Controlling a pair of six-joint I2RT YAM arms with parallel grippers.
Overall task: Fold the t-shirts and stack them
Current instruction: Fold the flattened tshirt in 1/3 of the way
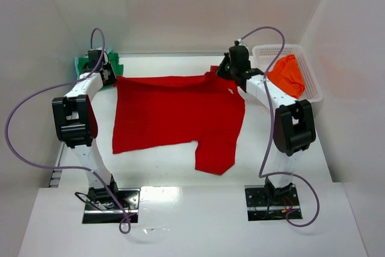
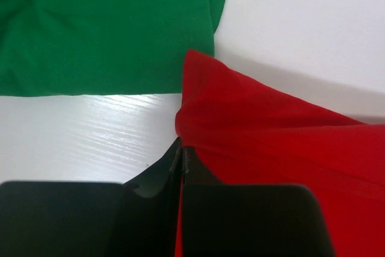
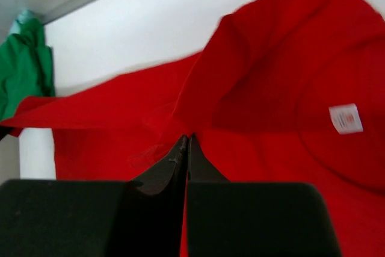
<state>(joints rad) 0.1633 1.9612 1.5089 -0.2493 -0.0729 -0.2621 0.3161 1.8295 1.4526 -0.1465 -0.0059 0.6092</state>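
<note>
The red t-shirt (image 1: 174, 115) lies spread on the table's middle, one sleeve hanging toward the near side. My left gripper (image 1: 112, 76) is shut on its far left corner (image 2: 204, 112). My right gripper (image 1: 224, 71) is shut on its far right part near the collar (image 3: 252, 88); a white label (image 3: 346, 118) shows there. The green t-shirt (image 1: 81, 63) lies folded at the far left corner, also in the left wrist view (image 2: 102, 28) and the right wrist view (image 3: 24, 64). The orange t-shirt (image 1: 287, 75) lies in the basket.
A white lattice basket (image 1: 310, 76) stands at the far right. White walls enclose the table on the left, back and right. The arm bases sit at the near edge.
</note>
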